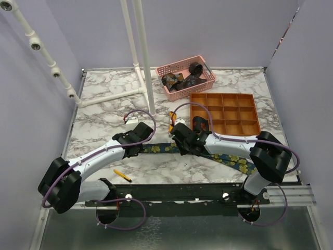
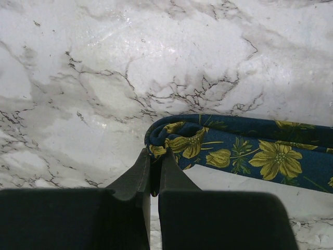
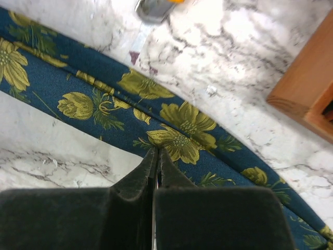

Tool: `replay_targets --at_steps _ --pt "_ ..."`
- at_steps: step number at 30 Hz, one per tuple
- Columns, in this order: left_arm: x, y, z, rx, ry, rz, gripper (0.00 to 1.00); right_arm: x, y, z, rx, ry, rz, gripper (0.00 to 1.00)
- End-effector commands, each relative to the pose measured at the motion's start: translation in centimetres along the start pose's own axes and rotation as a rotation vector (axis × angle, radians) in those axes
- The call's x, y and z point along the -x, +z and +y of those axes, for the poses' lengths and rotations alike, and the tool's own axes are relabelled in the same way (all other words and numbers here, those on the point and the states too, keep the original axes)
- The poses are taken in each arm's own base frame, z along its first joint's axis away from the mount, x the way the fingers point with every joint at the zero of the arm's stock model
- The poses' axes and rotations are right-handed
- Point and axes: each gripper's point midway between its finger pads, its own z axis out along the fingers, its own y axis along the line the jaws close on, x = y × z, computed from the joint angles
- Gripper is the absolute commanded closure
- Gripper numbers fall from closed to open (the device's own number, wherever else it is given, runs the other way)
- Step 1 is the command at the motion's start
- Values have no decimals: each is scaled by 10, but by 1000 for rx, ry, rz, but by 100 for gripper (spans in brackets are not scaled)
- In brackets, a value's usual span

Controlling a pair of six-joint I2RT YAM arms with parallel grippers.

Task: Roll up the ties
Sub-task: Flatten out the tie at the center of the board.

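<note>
Across the near middle of the marble table (image 1: 99,122) lies the navy tie (image 1: 161,148) with yellow flowers, running from between the two arms off to the near right. The left gripper (image 2: 154,157) is closed on its folded-over left end, with fabric pinched between the fingertips. The right gripper (image 3: 157,153) is fully closed too, its tips at the tie's near edge further right; whether any cloth is caught there I cannot tell. Far right, a pink basket (image 1: 209,83) holds other ties (image 1: 182,80) — dark, bundled — just beyond a compartment tray (image 1: 225,108).
</note>
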Motion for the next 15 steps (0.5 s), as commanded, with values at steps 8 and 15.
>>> replay_targets --at_steps 8,15 --pt "0 -5 1 -26 -34 -22 100 40 -9 -27 -167 43 -123 100" --pt "-2 -3 1 -22 -27 -12 100 18 8 -23 -131 18 -39 100"
